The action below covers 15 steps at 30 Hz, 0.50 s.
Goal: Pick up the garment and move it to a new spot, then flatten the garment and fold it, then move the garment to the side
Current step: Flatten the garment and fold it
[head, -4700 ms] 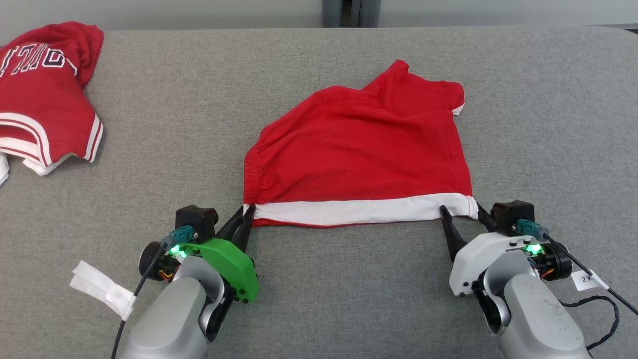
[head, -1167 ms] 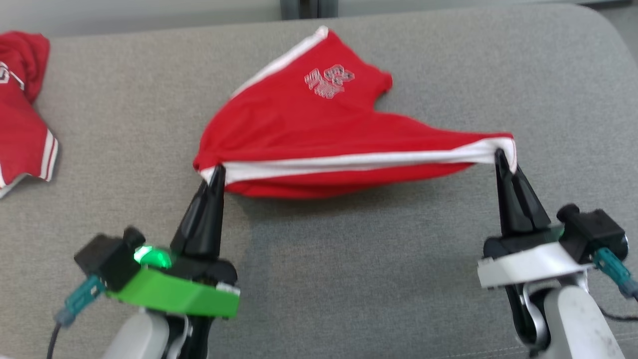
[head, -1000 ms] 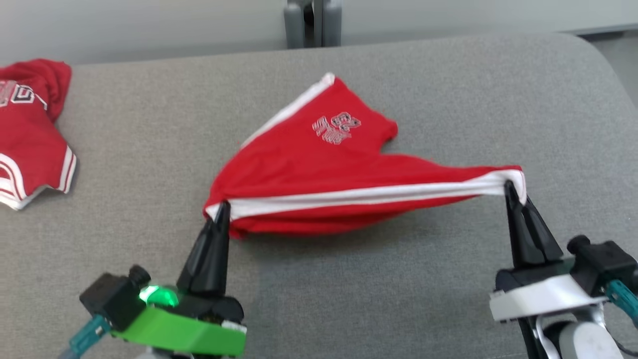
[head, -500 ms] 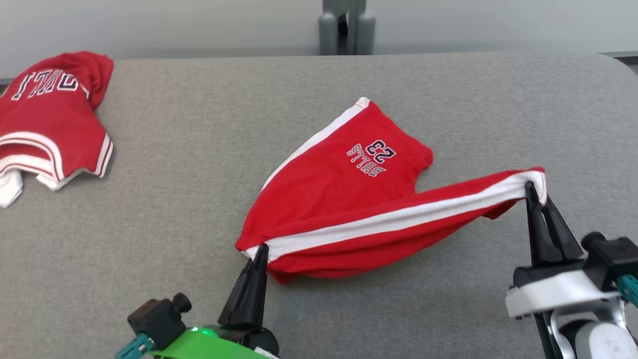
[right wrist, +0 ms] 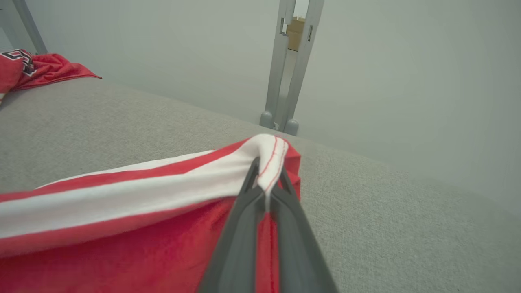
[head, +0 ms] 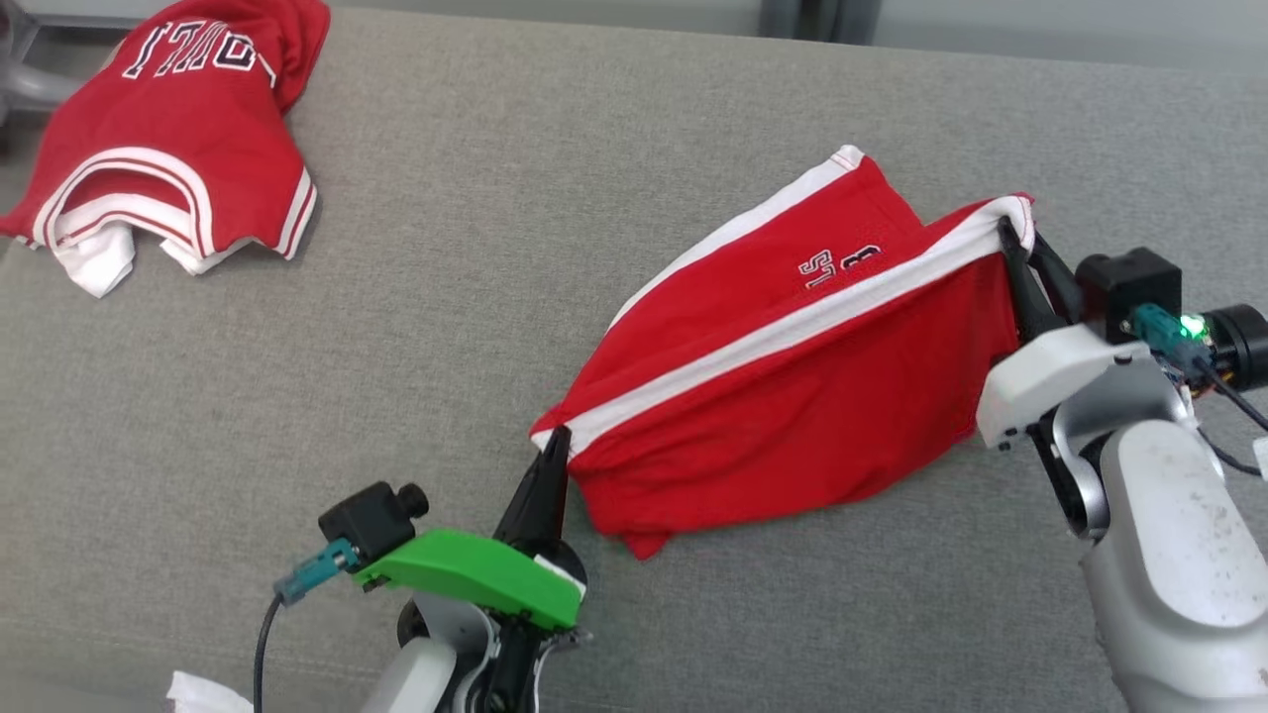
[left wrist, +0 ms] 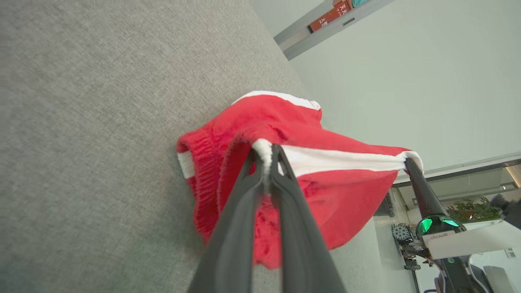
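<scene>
Shorts hung by their white band between both grippers, over the table's right half.
The band runs slantwise, from the left gripper near the front edge to the right gripper farther back; both jaws are clenched on its ends. Red cloth sags below it onto the table, so flattening likely needs that line squared first.

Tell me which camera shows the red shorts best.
Head view: the whole shorts, with part of its lettering, stretched between left claw and right claw. Left wrist view gives a bunched end; right wrist view, a stripe close-up.
</scene>
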{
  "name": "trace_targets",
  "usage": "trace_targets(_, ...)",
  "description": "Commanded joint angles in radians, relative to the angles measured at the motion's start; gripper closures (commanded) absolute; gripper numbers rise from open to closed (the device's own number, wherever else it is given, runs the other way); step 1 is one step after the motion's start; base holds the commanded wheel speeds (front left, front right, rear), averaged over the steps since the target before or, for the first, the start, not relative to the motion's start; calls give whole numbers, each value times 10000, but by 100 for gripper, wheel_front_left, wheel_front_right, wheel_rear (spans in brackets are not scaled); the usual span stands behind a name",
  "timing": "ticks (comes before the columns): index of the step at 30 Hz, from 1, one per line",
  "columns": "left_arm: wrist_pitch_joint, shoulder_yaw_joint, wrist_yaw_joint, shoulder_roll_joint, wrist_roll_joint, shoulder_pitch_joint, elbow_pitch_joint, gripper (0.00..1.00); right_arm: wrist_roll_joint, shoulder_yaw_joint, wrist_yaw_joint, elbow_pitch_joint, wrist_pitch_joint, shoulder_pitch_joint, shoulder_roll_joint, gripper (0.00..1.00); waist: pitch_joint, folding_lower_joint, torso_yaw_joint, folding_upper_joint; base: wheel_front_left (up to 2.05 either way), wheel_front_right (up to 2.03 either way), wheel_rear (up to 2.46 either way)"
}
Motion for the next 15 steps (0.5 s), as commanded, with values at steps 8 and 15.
trace_targets(8,-369,-397,-57,-79,-819,-1811,1271,100,16,788,-17,2455,82,-2358,-627,100,1051,0,968,0,0,0,0)
trace_targets(15,-863,-1164,-19,-78,-1539,-2603,1837,100,180,1482,-16,4182,13,-3803,-899,100,1296,0,1246,0,0,0,0)
